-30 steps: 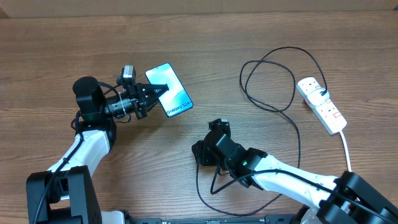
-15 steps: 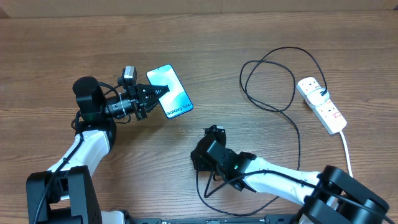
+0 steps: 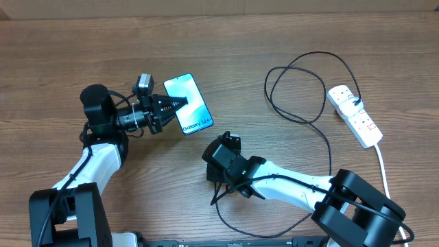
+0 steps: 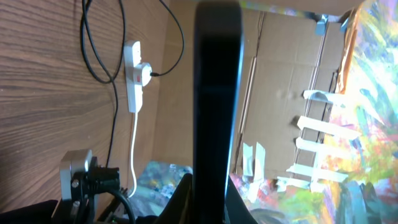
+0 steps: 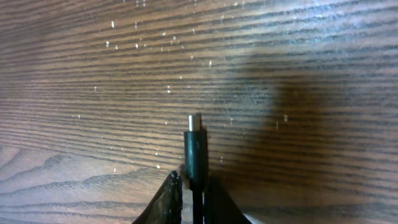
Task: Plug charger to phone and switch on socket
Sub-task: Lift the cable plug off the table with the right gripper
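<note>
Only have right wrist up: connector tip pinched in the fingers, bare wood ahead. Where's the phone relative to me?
Observer: Overhead shows the phone up and to the left of the right gripper, with a gap between them.
Operator: Lying on the table?
Observer: No, the left gripper is clamped on it, screen facing the overhead camera.
Operator: Far end of the charger plugged in?
Observer: Yes, the charger runs to a plug seated in the socket at the table's right side.
</note>
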